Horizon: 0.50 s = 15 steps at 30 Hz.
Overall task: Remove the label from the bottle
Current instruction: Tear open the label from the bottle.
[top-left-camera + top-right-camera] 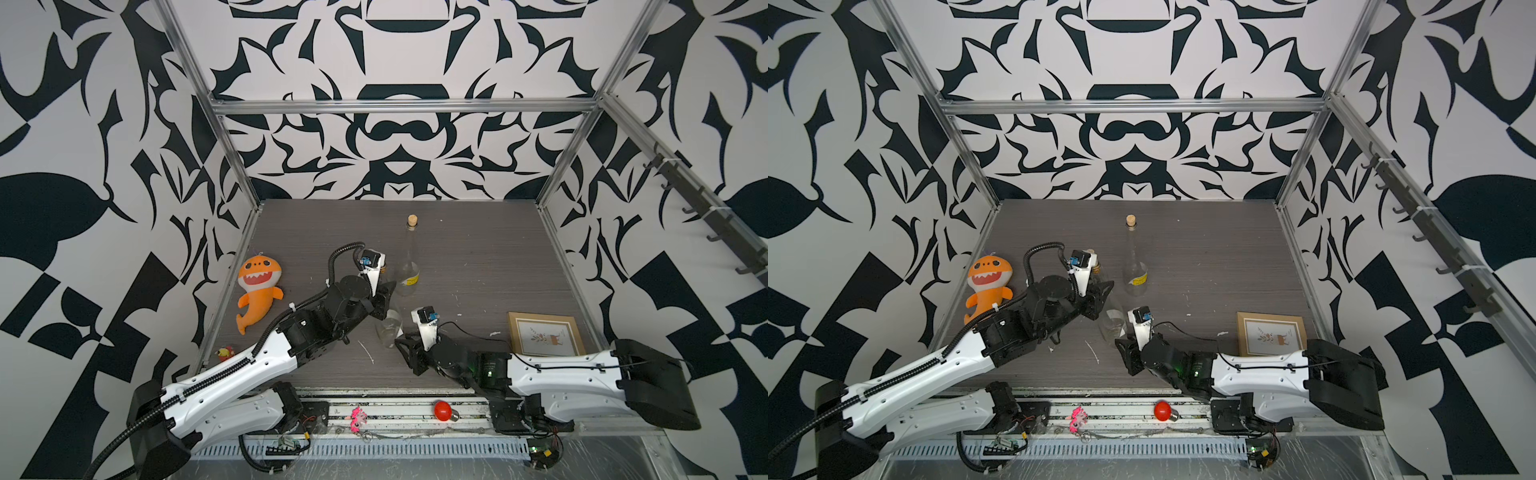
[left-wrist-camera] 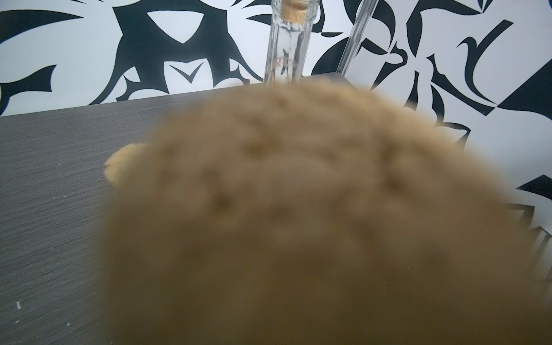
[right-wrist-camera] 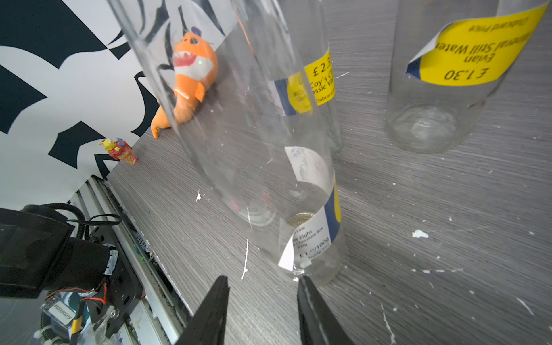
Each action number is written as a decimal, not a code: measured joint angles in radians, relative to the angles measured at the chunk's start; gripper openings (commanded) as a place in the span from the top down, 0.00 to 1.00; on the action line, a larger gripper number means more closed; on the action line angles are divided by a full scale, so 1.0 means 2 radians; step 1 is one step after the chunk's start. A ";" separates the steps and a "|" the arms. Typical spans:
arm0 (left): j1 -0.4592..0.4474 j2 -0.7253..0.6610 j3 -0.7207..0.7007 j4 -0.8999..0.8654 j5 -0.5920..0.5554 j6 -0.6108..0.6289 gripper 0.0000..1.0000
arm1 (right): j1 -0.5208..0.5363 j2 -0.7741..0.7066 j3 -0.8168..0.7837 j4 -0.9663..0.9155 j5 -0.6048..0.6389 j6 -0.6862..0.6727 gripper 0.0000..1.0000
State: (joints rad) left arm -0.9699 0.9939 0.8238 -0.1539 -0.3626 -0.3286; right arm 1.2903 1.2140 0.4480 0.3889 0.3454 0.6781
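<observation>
The fingers [image 3: 310, 304] of your right gripper [image 3: 263, 286] stand narrowly apart, level with the bottle's [image 3: 227, 155] label; your left gripper [image 1: 384, 297] clamps its neck. Plush shark [image 1: 257, 286] and framed picture [image 1: 544, 334] lie well apart to either side; the Evian bottle [image 3: 442, 98] stands near, and a second labelled bottle [image 3: 325, 89] just behind yours.

Two bench robots in close-up: the left arm [image 1: 208, 390] and right arm [image 1: 561, 370] wear white shells over black joints. A ribbed black hose [image 1: 226, 370] lines the left; a thin black cable [image 1: 569, 367] and a green light [image 1: 489, 373] mark the right. Black jaws taper to points below blue-tagged wrist cameras [image 1: 426, 316].
</observation>
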 measured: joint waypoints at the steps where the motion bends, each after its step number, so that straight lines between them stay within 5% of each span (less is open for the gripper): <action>1: 0.000 0.000 0.000 0.000 0.001 0.000 1.00 | 0.000 0.002 0.001 0.002 0.000 0.000 0.63; 15: 0.000 -0.001 0.000 0.001 0.012 0.007 1.00 | 0.000 0.029 0.003 0.026 0.005 0.000 0.75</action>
State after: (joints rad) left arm -0.9699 0.9913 0.8238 -0.1520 -0.3393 -0.3145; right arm 1.2900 1.2713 0.4538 0.4400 0.3557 0.6777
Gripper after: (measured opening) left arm 0.403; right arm 0.256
